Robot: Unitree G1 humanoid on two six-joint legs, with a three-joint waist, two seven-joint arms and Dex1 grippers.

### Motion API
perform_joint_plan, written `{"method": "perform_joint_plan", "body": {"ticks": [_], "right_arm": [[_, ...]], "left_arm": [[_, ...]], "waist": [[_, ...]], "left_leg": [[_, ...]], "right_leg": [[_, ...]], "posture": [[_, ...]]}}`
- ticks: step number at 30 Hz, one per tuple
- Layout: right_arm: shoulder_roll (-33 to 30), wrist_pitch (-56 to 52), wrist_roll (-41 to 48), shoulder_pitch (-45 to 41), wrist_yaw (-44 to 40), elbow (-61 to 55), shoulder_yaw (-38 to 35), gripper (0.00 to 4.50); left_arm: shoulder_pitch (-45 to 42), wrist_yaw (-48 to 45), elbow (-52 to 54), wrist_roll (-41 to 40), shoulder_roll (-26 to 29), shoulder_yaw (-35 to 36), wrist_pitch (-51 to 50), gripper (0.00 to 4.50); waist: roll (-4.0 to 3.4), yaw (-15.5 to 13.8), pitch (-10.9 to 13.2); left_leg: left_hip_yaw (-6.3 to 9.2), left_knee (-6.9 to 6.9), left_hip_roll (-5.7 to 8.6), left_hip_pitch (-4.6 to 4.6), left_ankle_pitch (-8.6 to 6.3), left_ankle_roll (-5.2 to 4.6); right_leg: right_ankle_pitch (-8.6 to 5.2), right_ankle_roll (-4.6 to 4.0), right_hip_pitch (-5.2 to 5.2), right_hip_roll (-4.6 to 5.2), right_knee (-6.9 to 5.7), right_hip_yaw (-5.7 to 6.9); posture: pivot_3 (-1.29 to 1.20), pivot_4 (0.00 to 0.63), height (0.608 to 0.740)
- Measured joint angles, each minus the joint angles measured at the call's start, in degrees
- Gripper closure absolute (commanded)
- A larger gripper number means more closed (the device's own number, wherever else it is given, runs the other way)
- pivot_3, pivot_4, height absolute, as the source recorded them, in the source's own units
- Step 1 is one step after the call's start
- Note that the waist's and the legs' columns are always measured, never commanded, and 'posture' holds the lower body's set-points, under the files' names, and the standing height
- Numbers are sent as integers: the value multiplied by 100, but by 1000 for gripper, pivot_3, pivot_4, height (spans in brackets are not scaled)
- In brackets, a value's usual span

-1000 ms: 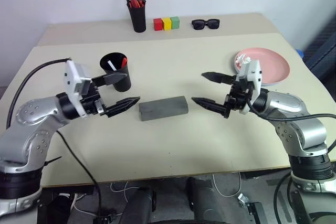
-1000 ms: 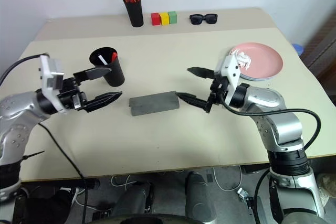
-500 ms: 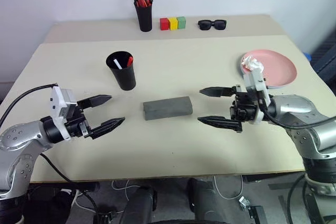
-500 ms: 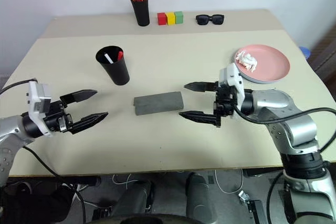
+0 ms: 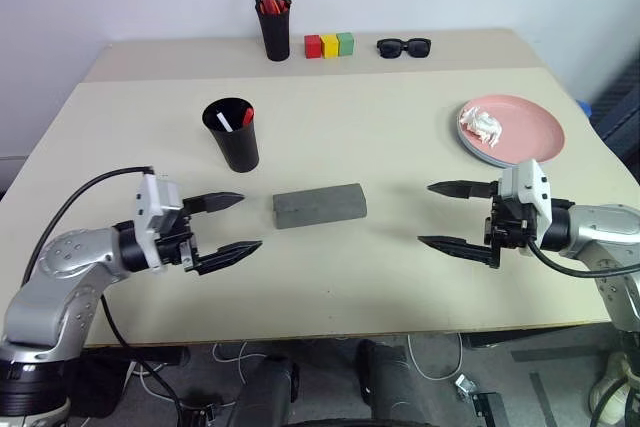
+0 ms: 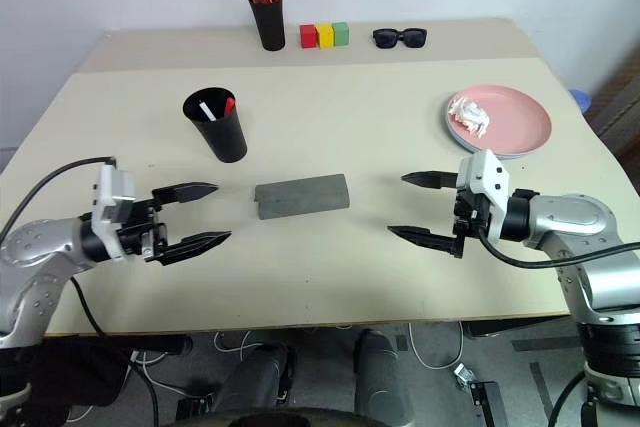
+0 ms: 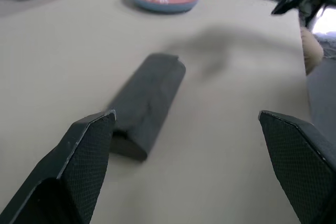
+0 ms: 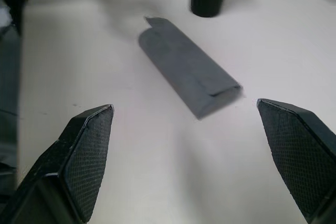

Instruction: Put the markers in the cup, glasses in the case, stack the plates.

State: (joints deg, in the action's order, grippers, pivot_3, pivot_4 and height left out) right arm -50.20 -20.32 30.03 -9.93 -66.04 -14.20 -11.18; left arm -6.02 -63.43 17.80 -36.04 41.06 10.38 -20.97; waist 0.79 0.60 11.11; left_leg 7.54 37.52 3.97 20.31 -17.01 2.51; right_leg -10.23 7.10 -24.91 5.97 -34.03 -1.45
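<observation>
left fingers [image 5: 222, 224] spread wide, empty | right fingers [image 5: 455, 215] spread wide, empty | closed case [image 5: 319, 205] flat on tabletop [image 5: 400, 137], between both fingertip pairs, untouched

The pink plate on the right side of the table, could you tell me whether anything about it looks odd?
Yes. A crumpled white wad lies on the pink plate, near its left rim, which looks like litter. The plate sits on a light blue plate.
</observation>
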Motion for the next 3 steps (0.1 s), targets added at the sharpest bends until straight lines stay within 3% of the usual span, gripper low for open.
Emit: {"method": "perform_joint_plan", "body": {"ticks": [3], "right_arm": [[-38, -1, -54, 25, 119, -39, -96, 23]], "left_arm": [[-172, -13, -214, 63, -98, -170, 37, 0]], "waist": [[0, 24, 0]], "left_leg": [[-1, -6, -3, -5, 0, 0]], "right_leg": [[0, 1, -1, -2, -1, 0]], "posture": [[0, 150, 740]]}}
